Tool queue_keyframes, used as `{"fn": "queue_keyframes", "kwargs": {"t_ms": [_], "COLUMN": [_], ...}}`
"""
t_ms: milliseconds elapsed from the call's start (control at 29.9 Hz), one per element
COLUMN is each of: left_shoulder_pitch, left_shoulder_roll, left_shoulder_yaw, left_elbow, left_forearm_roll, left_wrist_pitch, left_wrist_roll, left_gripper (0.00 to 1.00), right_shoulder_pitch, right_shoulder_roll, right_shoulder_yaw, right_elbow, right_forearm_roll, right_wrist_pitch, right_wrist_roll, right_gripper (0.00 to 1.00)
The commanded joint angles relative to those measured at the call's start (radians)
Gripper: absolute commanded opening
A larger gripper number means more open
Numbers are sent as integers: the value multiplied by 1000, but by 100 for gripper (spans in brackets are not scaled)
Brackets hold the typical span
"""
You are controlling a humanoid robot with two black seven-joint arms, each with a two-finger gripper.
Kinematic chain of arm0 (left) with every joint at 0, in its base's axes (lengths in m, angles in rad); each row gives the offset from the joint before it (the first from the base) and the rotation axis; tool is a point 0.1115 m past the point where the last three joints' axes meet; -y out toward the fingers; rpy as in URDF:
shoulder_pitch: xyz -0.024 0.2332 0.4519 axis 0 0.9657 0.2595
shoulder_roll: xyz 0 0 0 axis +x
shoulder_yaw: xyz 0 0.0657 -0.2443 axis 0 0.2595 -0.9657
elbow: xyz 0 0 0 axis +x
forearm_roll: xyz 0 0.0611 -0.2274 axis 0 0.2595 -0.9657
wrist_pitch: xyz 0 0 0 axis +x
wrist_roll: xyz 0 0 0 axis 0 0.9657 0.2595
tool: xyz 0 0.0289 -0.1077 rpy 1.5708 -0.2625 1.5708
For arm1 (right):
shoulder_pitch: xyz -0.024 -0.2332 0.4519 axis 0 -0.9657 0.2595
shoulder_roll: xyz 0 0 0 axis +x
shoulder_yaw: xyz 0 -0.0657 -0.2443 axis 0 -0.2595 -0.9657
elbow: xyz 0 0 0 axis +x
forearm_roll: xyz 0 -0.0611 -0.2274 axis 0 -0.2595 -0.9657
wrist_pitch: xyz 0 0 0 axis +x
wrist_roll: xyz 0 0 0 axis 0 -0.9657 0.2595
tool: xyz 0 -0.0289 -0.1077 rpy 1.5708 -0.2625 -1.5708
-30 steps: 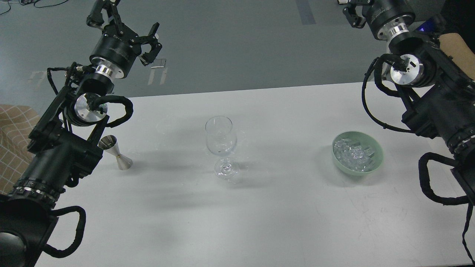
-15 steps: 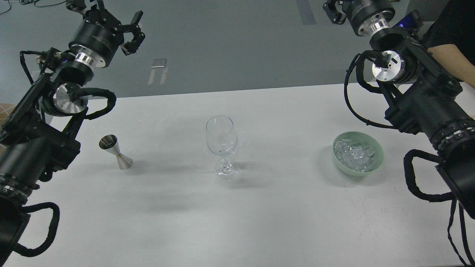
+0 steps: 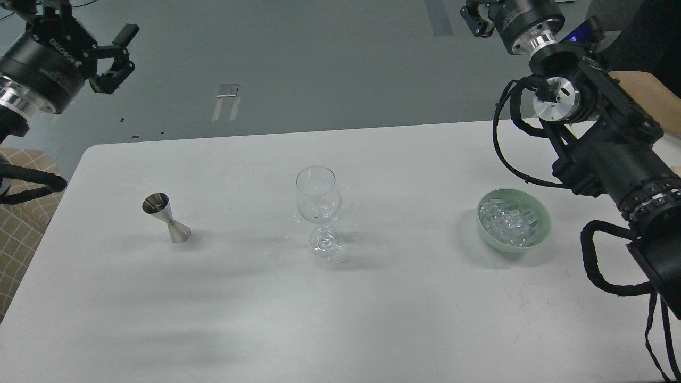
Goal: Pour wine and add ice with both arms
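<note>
A clear wine glass (image 3: 318,205) stands upright at the middle of the white table (image 3: 372,319); I cannot make out any liquid in it. A steel jigger (image 3: 166,217) stands left of it. A green bowl (image 3: 540,234) holding many clear ice cubes (image 3: 507,222) sits to the right. My left gripper (image 3: 93,45) is at the top left, beyond the table's far edge, open and empty. My right gripper (image 3: 476,13) is at the top edge, mostly cut off, high above the bowl.
A brown checked cloth (image 3: 21,213) lies off the table's left edge. A person's arm (image 3: 646,85) shows at the far right behind my right arm. Grey floor with tape marks (image 3: 227,101) lies beyond the table.
My left arm has swung up and to the left, away from the jigger and off the table. My right arm has shifted slightly left and up.
</note>
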Motion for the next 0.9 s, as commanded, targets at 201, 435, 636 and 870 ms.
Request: {"fn": "queue_keyframes", "kwargs": {"t_ms": [201,435,636,870], "left_shoulder_pitch": [591,949,1023,1014], "left_shoulder_roll": [33,-359,-559,-648], "left_shoulder_yaw": [-441,-711,-740,-665], "left_elbow": [-256,-414,-412,-347], "left_forearm_roll": [-264,-276,-267,-233], "left_wrist_pitch": [39,36,46,43], "left_wrist_roll": [151,344,478,481], "left_gripper": [96,96,96,98], "right_shoulder_pitch": [-16,-39,-50,-66], "right_shoulder_roll": [0,0,4,24], "right_shoulder_yaw": [-8,-11,-13,-11], "right_elbow": [2,4,2,1], "right_forearm_roll": [0,-3,-8,-11], "right_wrist_pitch": [0,0,0,0], "right_wrist_roll": [0,-2,-3,-2], "right_gripper": [100,100,100,100]}}
